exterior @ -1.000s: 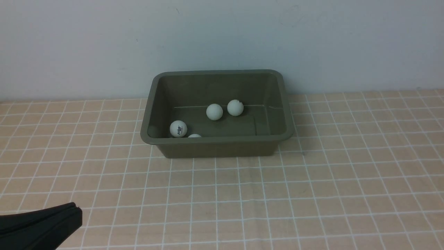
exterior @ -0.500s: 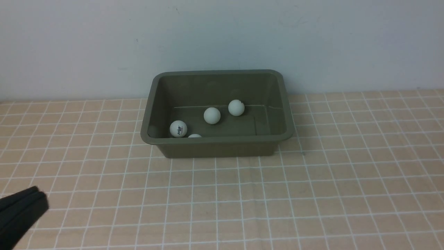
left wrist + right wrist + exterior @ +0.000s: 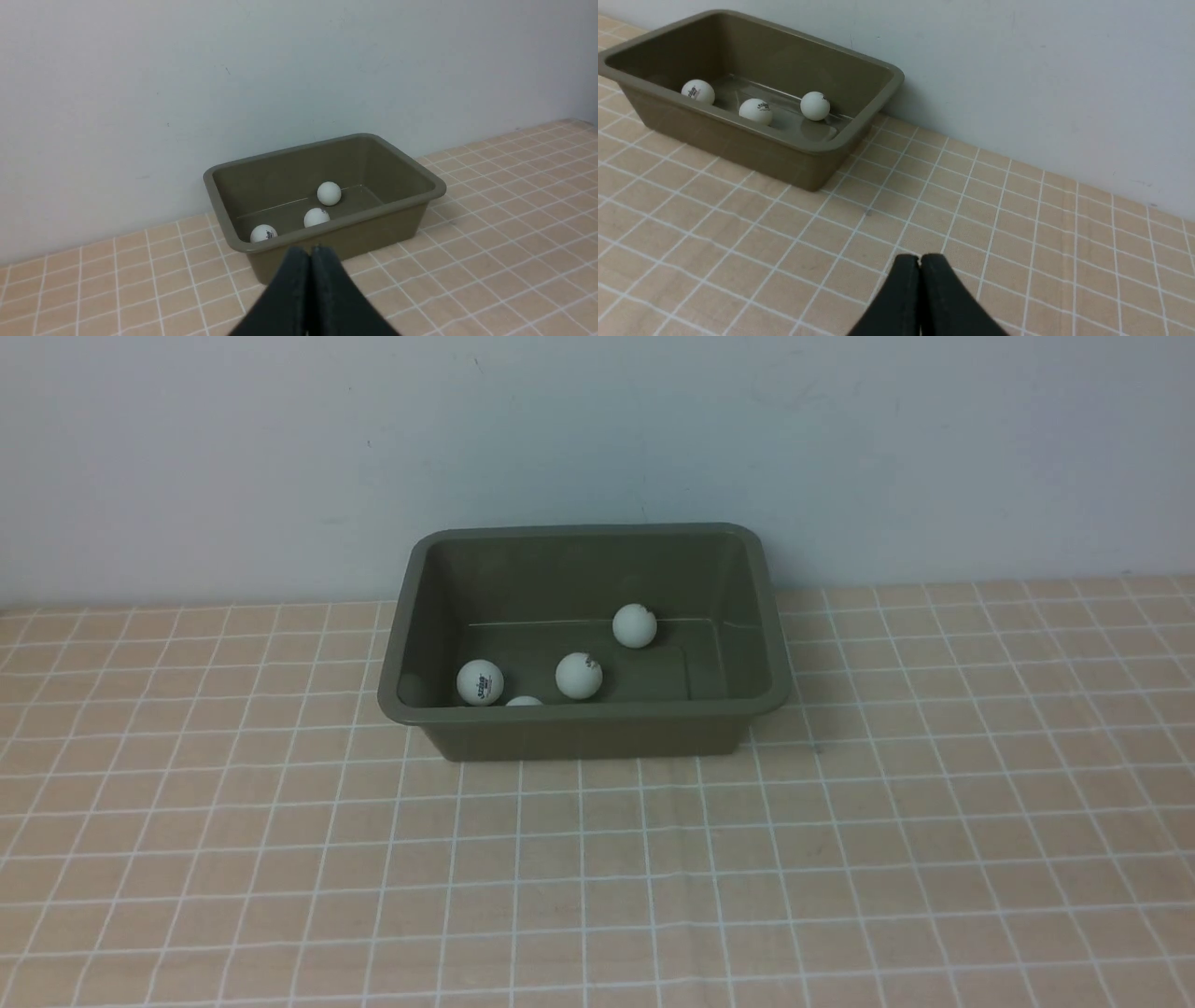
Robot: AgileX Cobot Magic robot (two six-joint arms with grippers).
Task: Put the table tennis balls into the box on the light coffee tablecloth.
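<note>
Presently, item one: the box [image 3: 583, 723], a rectangular olive-green plastic tub with rounded corners and a flared rim, standing on the light coffee tablecloth [image 3: 597, 877], a peach-tan cloth gridded in thin white lines, close to the pale wall [image 3: 597, 439].

Item two: the table tennis balls, small matte white spheres, all lying inside the box. From the front I count one with a dark logo [image 3: 480, 682] near the box's left front corner, one [image 3: 579, 675] mid-floor, one [image 3: 635, 625] toward the back wall, and a sliver of a fourth [image 3: 524, 701] peeking over the near rim. None shows on the cloth.

Handling, as I judge it: very light, hollow, smooth, prone to roll or squirt from a pinch; take across the widest part, gently. The box looks stiff; its rim offers a hold.

Item three: my left claw [image 3: 309, 256], black, clenched with nothing between its jaws, held back from the box's near side. My right claw [image 3: 920, 263], likewise clenched and bare, over cloth well to the box's right.

Hidden: the floor just behind the near wall; a further ball could lie there, and I cannot tell. Neither claw shows from the front.
</note>
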